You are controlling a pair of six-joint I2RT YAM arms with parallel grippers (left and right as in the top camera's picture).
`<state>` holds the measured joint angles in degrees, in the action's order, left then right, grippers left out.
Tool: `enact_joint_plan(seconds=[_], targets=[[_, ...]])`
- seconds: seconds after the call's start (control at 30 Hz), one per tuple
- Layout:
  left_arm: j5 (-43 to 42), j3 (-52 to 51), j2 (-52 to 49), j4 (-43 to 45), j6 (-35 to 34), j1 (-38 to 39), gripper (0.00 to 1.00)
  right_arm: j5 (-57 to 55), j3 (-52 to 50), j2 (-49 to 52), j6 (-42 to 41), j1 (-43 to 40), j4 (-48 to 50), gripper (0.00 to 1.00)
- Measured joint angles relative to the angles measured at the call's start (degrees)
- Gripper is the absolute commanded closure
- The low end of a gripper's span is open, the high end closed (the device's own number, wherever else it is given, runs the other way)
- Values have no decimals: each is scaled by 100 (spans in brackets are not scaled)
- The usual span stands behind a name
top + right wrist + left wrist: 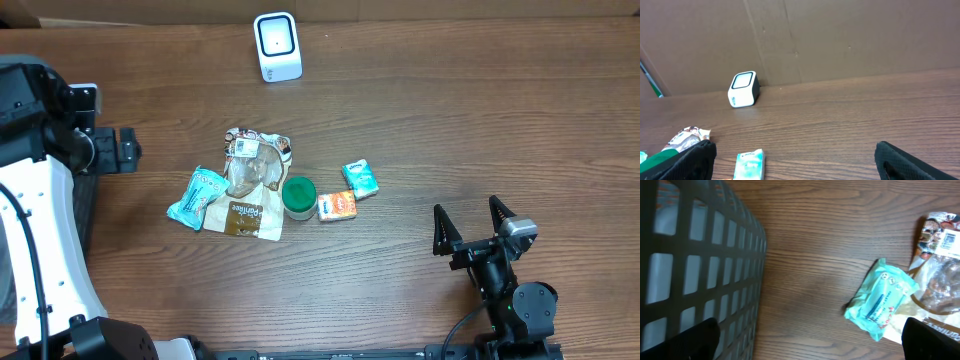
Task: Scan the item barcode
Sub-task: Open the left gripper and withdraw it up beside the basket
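Note:
A white barcode scanner (pixel 277 46) stands at the back of the table; the right wrist view shows the scanner (pixel 744 89) against a cardboard wall. Items lie in a cluster mid-table: a clear and brown snack bag (pixel 255 180), a teal packet (pixel 197 198), a green round tin (pixel 299 197), an orange box (pixel 337 205) and a teal box (pixel 360 179). My left gripper (pixel 125 150) hangs open at the left, with the teal packet (pixel 882 299) ahead of it. My right gripper (pixel 475 225) stands open and empty near the front right, apart from the teal box (pixel 749 165).
A grey mesh basket (pixel 695 265) stands at the table's left edge, right beside the left gripper (pixel 810 345). A brown cardboard wall (pixel 840 40) closes off the back. Bare wood lies between the right gripper (pixel 802 167) and the scanner.

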<state>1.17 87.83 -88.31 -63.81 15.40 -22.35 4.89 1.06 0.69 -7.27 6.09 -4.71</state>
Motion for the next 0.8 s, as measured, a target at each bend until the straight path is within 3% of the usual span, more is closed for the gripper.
enact_joint_plan(seconds=[0.43, 0.8], targets=[[35, 9, 0, 68, 11, -31, 2, 0, 0, 0, -2, 2, 0, 0], [-881, 9, 0, 83, 11, 168, 0, 2, 0, 0, 0, 0, -2, 0]])
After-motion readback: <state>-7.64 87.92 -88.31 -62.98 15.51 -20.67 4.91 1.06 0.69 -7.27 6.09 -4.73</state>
